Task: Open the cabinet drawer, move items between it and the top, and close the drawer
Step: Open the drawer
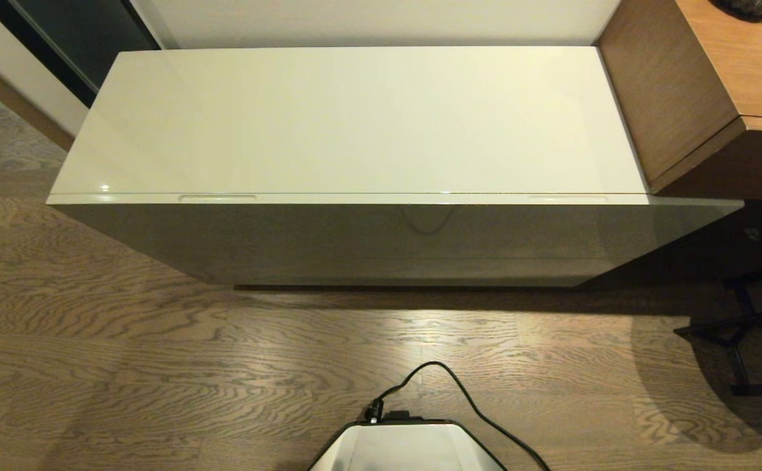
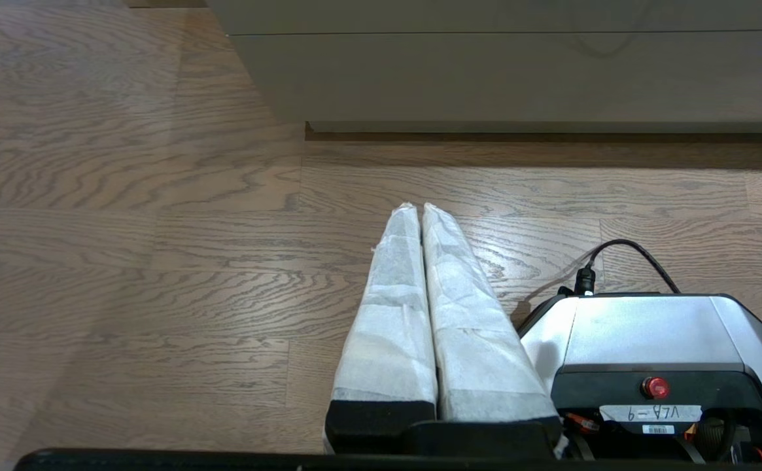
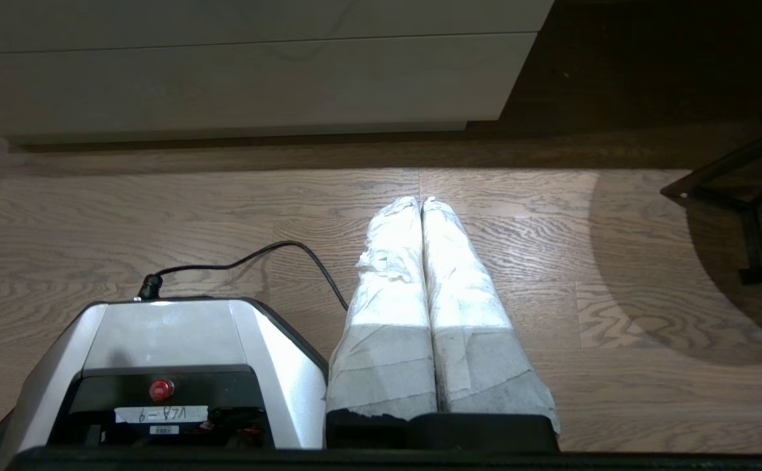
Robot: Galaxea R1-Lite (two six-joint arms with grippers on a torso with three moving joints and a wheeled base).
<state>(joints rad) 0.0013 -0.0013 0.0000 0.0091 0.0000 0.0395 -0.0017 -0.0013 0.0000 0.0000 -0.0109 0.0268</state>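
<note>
Right, drawer [image 1: 381,198] flush in cabinet, fully closed, top [image 1: 354,118] bare. Left gripper [image 2: 420,208] clenched on nothing, white-wrapped fingers [image 2: 394,314] pressed together, low over floor [image 2: 125,261] beside base [image 2: 642,327]. Right gripper [image 3: 421,201] likewise clenched, holding nothing, other side of base. Both well short of cabinet front, drawer above and ahead.

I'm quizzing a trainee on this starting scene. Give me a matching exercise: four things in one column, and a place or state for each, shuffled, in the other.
Things:
1. cabinet drawer
2. top
3. left gripper
4. wooden desk

Places or states:
A. shut, low over the floor beside the robot's base
B. closed, flush with the cabinet front
C. bare glossy cream surface
D. butts against the cabinet's right end

Pairs: 1-B, 2-C, 3-A, 4-D
</note>
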